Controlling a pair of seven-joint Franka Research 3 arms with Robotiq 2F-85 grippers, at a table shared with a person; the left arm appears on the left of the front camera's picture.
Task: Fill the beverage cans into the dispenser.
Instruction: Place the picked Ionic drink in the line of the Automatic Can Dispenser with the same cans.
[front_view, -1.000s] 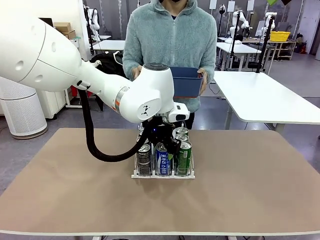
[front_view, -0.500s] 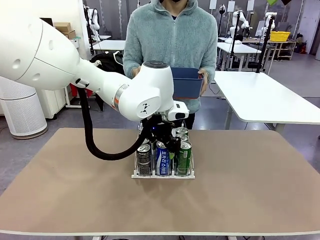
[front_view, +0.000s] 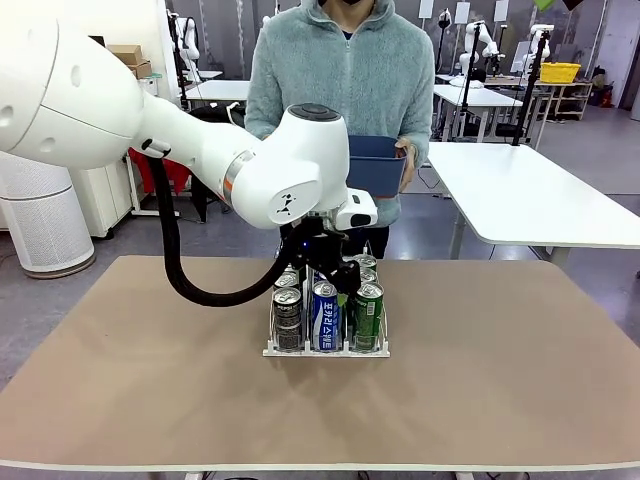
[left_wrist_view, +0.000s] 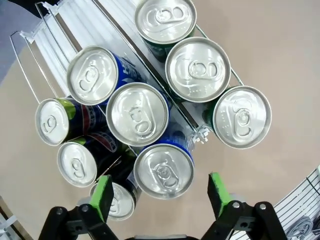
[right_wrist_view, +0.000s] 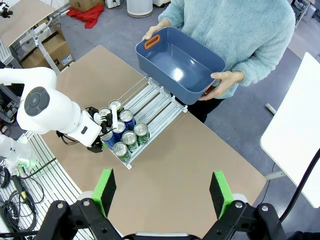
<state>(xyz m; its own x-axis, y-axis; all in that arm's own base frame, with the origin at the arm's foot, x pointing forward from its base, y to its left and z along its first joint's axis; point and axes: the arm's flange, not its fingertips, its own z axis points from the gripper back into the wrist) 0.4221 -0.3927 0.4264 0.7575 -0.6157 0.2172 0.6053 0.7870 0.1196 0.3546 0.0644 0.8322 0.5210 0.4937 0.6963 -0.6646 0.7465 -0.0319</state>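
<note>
Tan counter (front_view: 520, 350) at frame centre is carrying the dispenser (front_view: 325, 349), beverage cans (front_view: 324, 315) filling its lanes. I'm hovering the left hand (left_wrist_view: 159, 195) spread and empty above them; right hand (right_wrist_view: 162, 192) spread too. Next: retreating, I'd judge.

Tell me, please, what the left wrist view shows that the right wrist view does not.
Left wrist view alone: the pull tabs on the silver can tops, and the left gripper open above a blue can.

Right wrist view alone: the person's hands holding an empty blue tub, and the right gripper open, high above the table.

Both: the white dispenser and its cans.
</note>
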